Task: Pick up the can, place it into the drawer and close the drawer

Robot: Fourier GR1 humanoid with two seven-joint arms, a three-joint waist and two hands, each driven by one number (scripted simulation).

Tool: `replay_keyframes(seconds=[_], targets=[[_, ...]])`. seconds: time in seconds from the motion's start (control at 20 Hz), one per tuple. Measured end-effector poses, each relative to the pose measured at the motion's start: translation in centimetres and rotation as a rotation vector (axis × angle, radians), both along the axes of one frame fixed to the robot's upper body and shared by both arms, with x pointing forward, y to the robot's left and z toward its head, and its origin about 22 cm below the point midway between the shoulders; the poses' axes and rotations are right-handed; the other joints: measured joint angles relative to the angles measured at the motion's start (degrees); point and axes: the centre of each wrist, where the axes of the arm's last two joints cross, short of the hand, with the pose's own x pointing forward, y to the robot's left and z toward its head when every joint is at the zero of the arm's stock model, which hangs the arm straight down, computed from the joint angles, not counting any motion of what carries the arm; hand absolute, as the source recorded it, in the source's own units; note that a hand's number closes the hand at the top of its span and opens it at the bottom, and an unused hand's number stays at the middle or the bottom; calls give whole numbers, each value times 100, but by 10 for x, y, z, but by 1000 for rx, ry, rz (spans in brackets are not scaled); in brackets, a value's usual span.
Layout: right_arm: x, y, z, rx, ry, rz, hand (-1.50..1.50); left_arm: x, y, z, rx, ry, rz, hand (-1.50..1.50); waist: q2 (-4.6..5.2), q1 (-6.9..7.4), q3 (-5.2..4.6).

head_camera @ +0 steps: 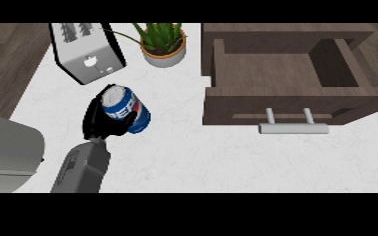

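A blue can with a silver top and white lettering stands tilted on the white counter, left of centre. My left hand is curled round its left and lower side, its forearm coming up from the lower left. To the right, the dark wooden drawer is pulled open with nothing in it, and its silver handle faces the front. A grey rounded object shows at the left edge, and no right hand shows.
A silver toaster stands at the back left. A potted green plant sits between the toaster and the drawer. The dark wood counter edge runs along the far left.
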Motion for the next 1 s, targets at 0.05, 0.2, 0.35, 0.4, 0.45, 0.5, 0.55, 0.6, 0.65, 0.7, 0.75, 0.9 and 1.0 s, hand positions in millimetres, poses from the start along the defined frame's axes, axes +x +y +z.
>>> replay_keyframes(seconds=[0.05,0.2,0.35,0.4,0.45,0.5,0.55,0.6,0.65,0.7,0.75,0.9,1.0], targets=[[-1,0,-2,1,2,0,-150,5,-2,11,3,-13,4,150,-1,0,1],[-6,4,2,2,0,4,-150,11,-14,35,29,-61,22,150,-1,-19,2],[-4,3,1,1,-1,-1,-150,14,-26,65,54,-85,20,150,-1,-9,2],[-5,4,1,1,-3,0,-150,14,-30,73,64,-93,18,150,0,-12,2],[-4,7,2,4,0,1,-150,18,-33,82,71,-99,15,150,3,-19,2],[-3,9,4,4,1,3,-150,19,-40,89,80,-103,16,150,4,-23,1],[-4,8,3,3,-2,2,-150,19,-47,97,83,-105,15,150,5,-25,0],[-5,6,4,3,-3,2,-150,23,-52,106,90,-111,15,150,7,-33,0],[-4,7,3,4,-5,2,-150,25,-55,114,91,-117,12,150,8,-34,0],[-2,9,6,4,-5,-3,-150,26,-59,124,97,-119,12,150,9,-29,0],[-3,9,5,9,-3,-4,-150,27,-66,128,103,-126,12,150,10,-38,-1],[-4,8,3,12,1,-2,-150,32,-79,147,114,-138,10,150,12,-49,-1],[-3,8,1,12,1,-2,-150,38,-87,163,122,-147,7,150,14,-52,0]])
